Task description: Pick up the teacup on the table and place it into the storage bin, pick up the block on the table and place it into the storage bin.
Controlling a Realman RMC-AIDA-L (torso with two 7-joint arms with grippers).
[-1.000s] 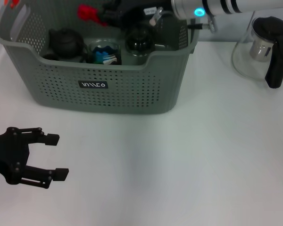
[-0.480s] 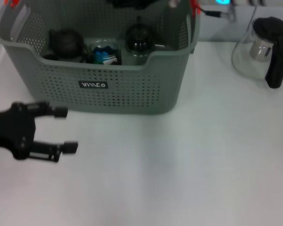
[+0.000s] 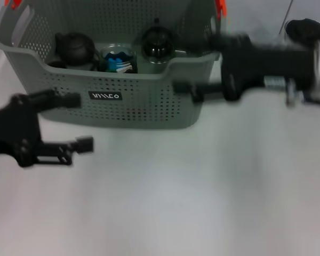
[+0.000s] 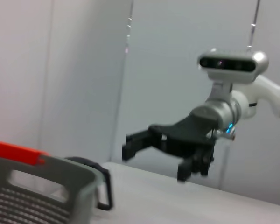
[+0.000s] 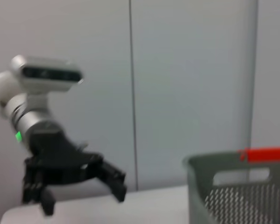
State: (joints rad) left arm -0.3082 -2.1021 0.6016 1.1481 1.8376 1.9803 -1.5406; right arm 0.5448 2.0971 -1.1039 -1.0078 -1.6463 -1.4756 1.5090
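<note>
The grey-green storage bin (image 3: 149,101) stands at the back of the white table. Inside it are a glass teacup (image 3: 117,60) with something blue in it, a black teapot (image 3: 73,47) and another black lidded pot (image 3: 158,44). No block shows in any view. My left gripper (image 3: 77,121) hovers open and empty in front of the bin's left half. My right gripper (image 3: 189,92) is blurred at the bin's right front corner. The left wrist view shows the right gripper (image 4: 156,159) with its fingers spread and nothing between them. The right wrist view shows the left gripper (image 5: 79,196) open.
A glass kettle with a black lid (image 3: 306,29) stands at the back right, mostly hidden behind my right arm (image 3: 272,64). Orange handle clips (image 3: 220,6) sit on the bin's rim. White table (image 3: 192,186) spreads in front of the bin.
My right arm has come out from over the bin and moved to its right front corner. My left gripper has moved farther from me toward the bin, still open.
</note>
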